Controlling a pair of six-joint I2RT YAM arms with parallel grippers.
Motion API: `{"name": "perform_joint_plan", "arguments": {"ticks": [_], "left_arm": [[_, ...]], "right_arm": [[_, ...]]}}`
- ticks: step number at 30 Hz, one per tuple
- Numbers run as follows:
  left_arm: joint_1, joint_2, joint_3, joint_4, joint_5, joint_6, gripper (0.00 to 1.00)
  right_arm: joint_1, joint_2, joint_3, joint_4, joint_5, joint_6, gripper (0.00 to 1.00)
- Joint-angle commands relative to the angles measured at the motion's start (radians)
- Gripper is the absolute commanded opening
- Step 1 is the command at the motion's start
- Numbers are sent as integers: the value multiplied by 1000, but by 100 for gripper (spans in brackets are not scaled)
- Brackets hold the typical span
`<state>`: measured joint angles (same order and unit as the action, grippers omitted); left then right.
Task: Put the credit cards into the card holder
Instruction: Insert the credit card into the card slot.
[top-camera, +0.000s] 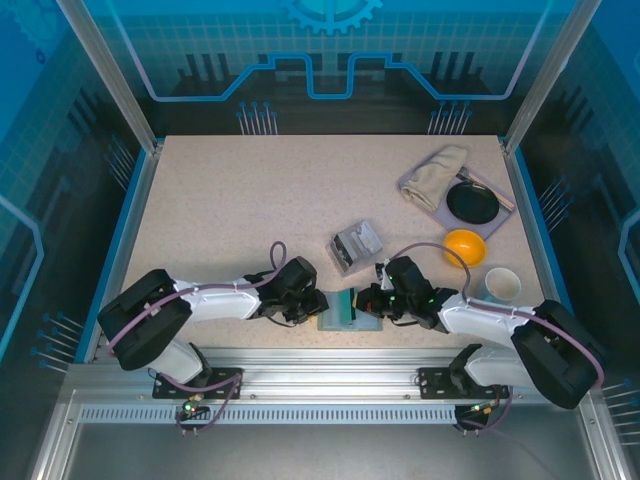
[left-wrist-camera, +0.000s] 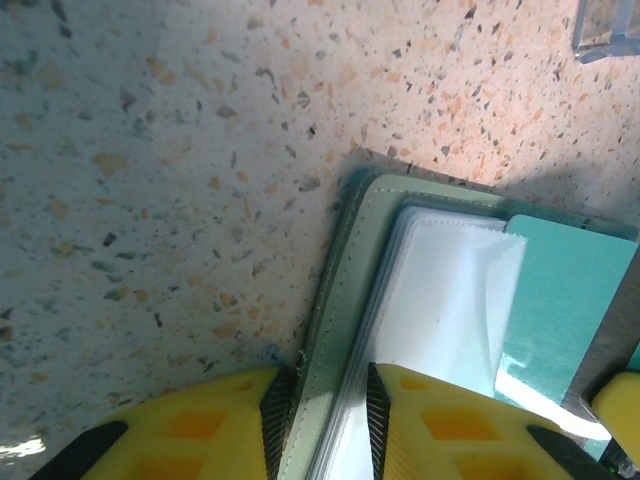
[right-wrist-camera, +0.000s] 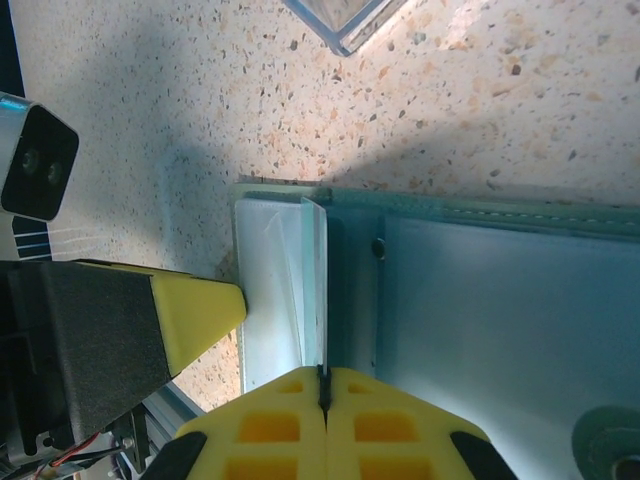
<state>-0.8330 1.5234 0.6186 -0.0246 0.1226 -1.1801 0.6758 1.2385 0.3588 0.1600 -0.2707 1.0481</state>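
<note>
The card holder (top-camera: 345, 320) lies open at the table's six o'clock. The left gripper (left-wrist-camera: 322, 385) pinches its cover edge; the right gripper (right-wrist-camera: 322, 372) is closed on a pale sheet (right-wrist-camera: 280, 290) (card or sleeve, unclear). Loading seems barely begun.

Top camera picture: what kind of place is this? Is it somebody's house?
Probably not a house; it looks like a robot test booth. Two robot arms are bolted to a metal rail at the near edge of the speckled table, and blue printed panels wall it in.
</note>
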Motion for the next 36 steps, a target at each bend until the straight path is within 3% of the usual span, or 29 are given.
{"name": "perform_joint_plan", "arguments": {"ticks": [1,22,36], "left_arm": [[-11,47,7,10,11,-18,30],[-15,43,9,18,6,-27,30],[-15,36,11,8,-8,-30,30]], "right_arm": [[20,14,-19,11,0,19,2],[126,171,30,143,64,108,7],[139,187,81,32,54,72,15]]}}
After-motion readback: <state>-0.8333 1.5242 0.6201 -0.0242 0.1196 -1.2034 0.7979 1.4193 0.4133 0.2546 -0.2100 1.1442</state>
